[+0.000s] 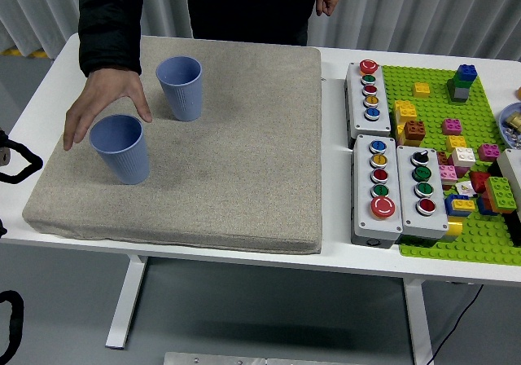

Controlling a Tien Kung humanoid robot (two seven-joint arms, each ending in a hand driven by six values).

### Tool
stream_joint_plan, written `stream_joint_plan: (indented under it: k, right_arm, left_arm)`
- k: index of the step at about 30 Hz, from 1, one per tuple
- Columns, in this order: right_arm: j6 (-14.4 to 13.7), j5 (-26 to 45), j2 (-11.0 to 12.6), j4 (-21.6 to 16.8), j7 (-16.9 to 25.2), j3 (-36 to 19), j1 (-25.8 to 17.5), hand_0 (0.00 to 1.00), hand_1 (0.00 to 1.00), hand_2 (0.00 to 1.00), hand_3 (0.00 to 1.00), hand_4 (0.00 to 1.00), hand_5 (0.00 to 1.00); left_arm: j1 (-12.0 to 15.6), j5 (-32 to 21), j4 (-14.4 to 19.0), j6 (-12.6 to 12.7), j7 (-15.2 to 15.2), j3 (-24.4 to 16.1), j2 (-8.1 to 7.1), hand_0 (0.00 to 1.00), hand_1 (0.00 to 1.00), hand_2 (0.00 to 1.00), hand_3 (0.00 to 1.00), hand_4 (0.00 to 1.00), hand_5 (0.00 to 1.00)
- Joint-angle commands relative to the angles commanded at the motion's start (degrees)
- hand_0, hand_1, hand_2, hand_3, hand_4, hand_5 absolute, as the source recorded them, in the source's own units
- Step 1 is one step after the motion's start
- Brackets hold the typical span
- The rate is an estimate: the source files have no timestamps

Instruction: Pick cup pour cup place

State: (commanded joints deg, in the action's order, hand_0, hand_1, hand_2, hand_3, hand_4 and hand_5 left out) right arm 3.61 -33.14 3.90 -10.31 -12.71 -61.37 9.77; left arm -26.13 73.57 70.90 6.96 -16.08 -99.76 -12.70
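Note:
Two blue ribbed cups stand upright on a beige mat [220, 161]. The near cup [121, 148] is at the mat's left. The far cup [181, 87] stands behind it, a little to the right. A person's hand [104, 104] hovers with spread fingers just behind and over the near cup's rim. My left hand [15, 163] shows only as a black part at the left edge, left of the mat. My right hand is out of view.
The person in a black jacket [236, 2] stands at the far side. Right of the mat are three grey button boxes [381, 187], and a green baseplate [456, 178] with several loose bricks. Black cable loops at the lower left [10, 324].

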Motion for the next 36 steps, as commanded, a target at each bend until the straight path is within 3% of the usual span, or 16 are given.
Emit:
stream_joint_plan:
  k: [36]
  right_arm:
    - [0.08, -0.36, -0.03, 0.00, -0.06, 0.03, -0.03, 0.679, 0.679, 0.686, 0.640, 0.429, 0.165]
  left_arm:
    - [0.09, 0.11, 0.10, -0.03, 0.14, 0.25, 0.02, 0.839, 0.838, 0.931, 0.922, 0.869, 0.998]
